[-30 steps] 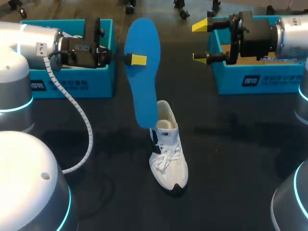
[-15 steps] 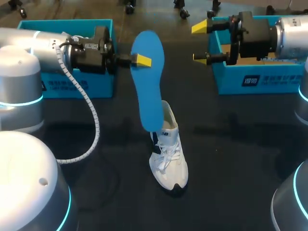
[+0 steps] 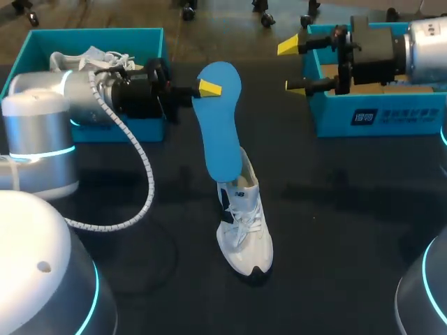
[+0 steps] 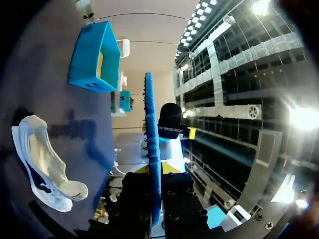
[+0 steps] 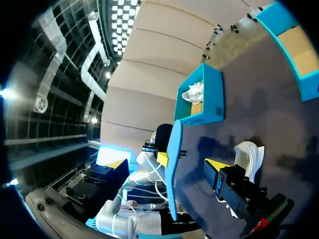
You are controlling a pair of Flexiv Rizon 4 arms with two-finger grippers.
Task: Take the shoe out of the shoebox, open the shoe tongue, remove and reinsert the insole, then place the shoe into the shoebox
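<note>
Blue insole (image 3: 218, 125) clamped in left hand (image 3: 202, 88), tip at mouth of white shoe (image 3: 243, 223); right hand (image 3: 293, 68) agape, empty. Needed straight lowering.

I see the black table (image 3: 349, 230) under everything; on the table's far left corner stands a teal box (image 3: 98, 33), and a spare white shoe (image 3: 87, 59) lies inside it

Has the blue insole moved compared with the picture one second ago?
Yes. The insole has shifted right and its top has come lower, toward the white shoe, which stayed put.
</note>
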